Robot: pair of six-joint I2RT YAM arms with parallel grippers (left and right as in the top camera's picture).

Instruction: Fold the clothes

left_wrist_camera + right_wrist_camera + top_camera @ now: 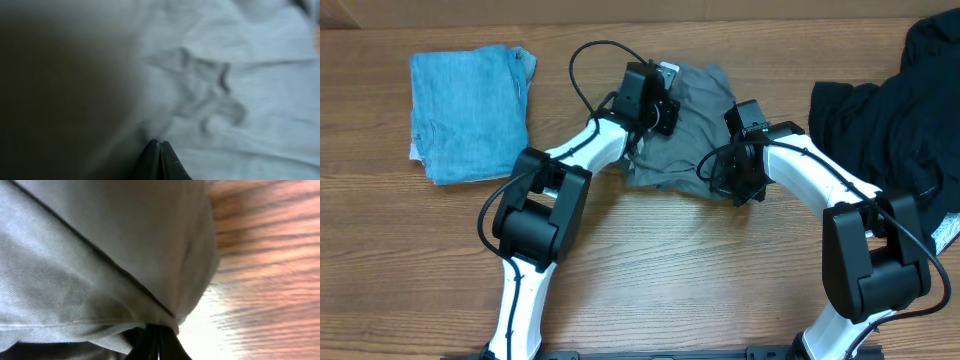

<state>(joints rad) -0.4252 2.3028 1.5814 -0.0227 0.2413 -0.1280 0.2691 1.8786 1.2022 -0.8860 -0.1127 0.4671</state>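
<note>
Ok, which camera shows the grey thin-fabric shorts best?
The overhead view: it shows most of the grey thin-fabric shorts, lying crumpled on the wooden table. The left wrist view shows only blurred wrinkled cloth; the right wrist view shows a close stretch with a dark seam.

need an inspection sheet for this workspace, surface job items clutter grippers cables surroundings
surface: wooden table, wood grain showing.
job's things: grey shorts crumpled mid-table between both arms.
clutter: light-blue denim garment folded at the left; black garment heaped at the right.
grippers: left gripper shut, over grey fabric, hold unclear; right gripper shut on the shorts' edge.
cables: black cable loop by the left arm; second black cable at the right wrist.
surroundings: pale strip beyond the far edge.
</note>
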